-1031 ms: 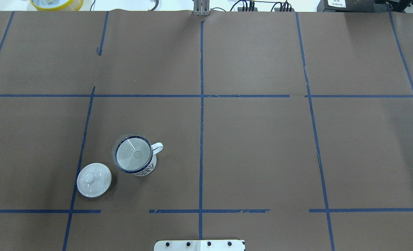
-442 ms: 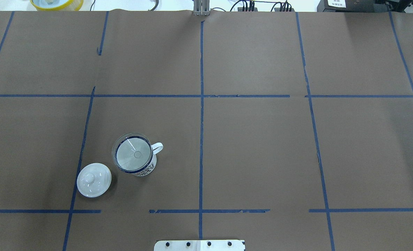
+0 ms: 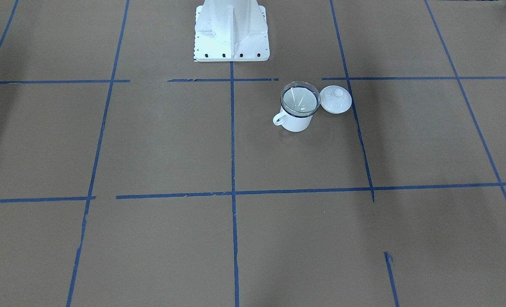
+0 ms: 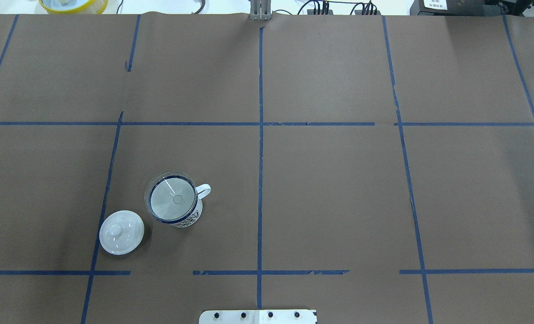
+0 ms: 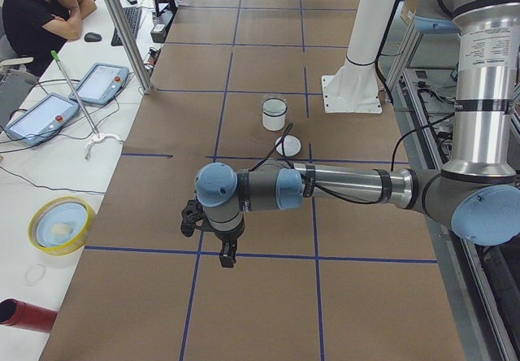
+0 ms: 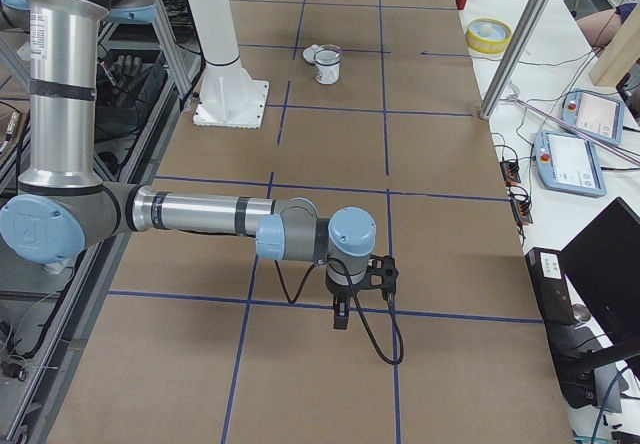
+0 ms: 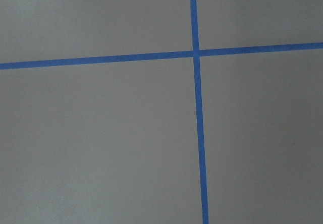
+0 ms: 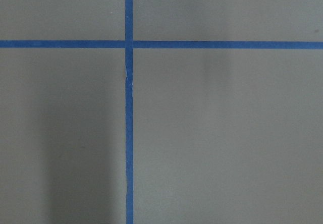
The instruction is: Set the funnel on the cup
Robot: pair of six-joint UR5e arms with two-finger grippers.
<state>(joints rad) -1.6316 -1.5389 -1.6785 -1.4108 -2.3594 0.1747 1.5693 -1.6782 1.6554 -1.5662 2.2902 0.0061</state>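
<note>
Unmoved, the clear wide-coned funnel apparently sits squarely on the white blue-rimmed enamel cup: task looks done. Whether the left gripper or right gripper is open, I cannot tell.

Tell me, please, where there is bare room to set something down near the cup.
Bare paper runs from the handle side of the cup to the centre tape line and over every square past it; squares beyond the cup are bare too. Crowded only where the lid sits close beside the cup and its funnel.
</note>
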